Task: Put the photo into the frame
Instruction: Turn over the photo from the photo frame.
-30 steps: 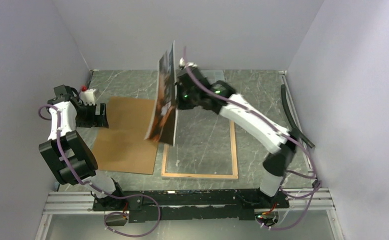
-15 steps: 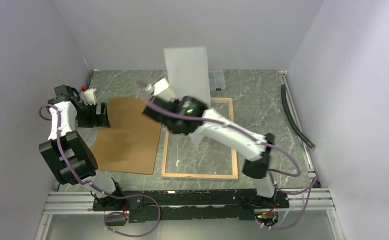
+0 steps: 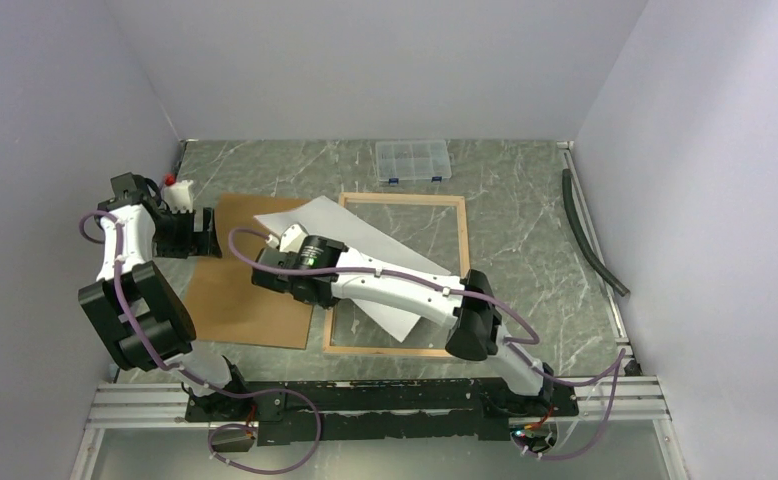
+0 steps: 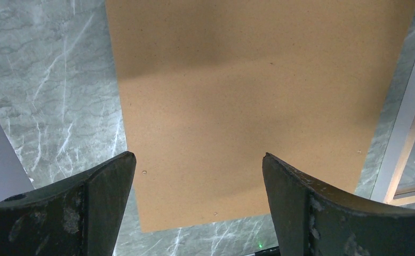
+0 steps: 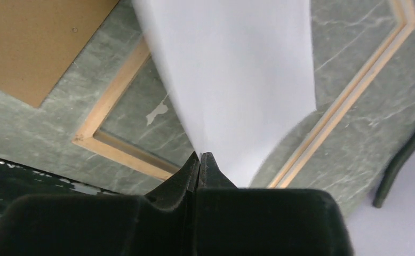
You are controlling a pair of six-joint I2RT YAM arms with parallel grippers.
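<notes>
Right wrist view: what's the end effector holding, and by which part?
The photo, white back up, pinched at its edge by the shut right end effector. The left end effector is open and empty.

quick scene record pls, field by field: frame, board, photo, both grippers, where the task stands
frame: lying flat, light wood side up
backing board: flat, left of the frame
photo: white back up, askew across the frame's left part, one corner over the backing board
right gripper: shut on the photo's edge
left gripper: open, holding nothing, above the backing board
clear box: far side, beyond the frame
task status: photo not yet squared inside the frame
</notes>
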